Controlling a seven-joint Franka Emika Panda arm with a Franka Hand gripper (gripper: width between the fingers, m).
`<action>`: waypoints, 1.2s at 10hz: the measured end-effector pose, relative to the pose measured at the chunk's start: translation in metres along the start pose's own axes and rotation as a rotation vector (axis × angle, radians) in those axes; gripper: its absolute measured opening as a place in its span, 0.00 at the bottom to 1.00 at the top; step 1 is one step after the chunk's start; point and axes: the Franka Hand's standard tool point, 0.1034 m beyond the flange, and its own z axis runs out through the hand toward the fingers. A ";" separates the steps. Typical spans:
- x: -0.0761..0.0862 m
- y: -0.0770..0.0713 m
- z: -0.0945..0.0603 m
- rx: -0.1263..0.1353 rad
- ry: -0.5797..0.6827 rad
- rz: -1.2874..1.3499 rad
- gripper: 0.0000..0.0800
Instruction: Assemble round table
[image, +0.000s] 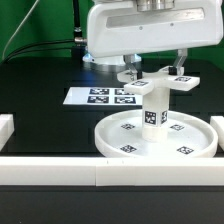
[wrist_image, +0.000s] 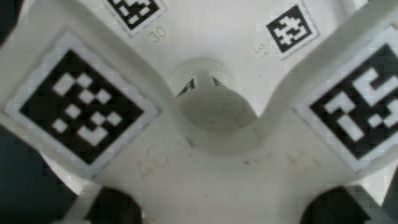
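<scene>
1. The surface (image: 40, 75) is flat matt black, fenced along the near edge and at the sides by long white border bars (image: 100, 170) of square section; a green backdrop (image: 35, 20) hangs behind it.
2. The robot's arm (image: 140, 30) is a bulky, smooth white housing filling the upper part of the exterior view; its top is cut off by the frame.
3. The round disc (image: 155, 138) of white plastic lies flat on the surface toward the exterior view's right, with a raised rim and black-and-white square tags on its floor.
4. The marker board (image: 100, 97), a thin flat white sheet with printed tags, lies behind the disc toward the exterior view's left.
5. The cross-shaped piece (image: 155, 82) sits level on top of the leg, its arms carrying tags; the wrist view shows it very close, the tags blurred at the edges (wrist_image: 80, 95).
6. The short thick cylinder leg (image: 153, 112) stands upright at the disc's middle, two tags on its side; its foot hides the hub.
7. The pincer (image: 152, 72) hangs right over the cross-shaped piece; I cannot tell whether it is clenched or released, since only dark finger tips (wrist_image: 111, 208) peep into the wrist view.
</scene>
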 end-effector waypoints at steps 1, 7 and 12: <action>0.001 0.000 -0.001 0.008 0.002 0.137 0.55; 0.005 0.000 -0.003 0.027 0.021 0.565 0.55; 0.004 0.000 -0.003 0.067 0.012 0.989 0.55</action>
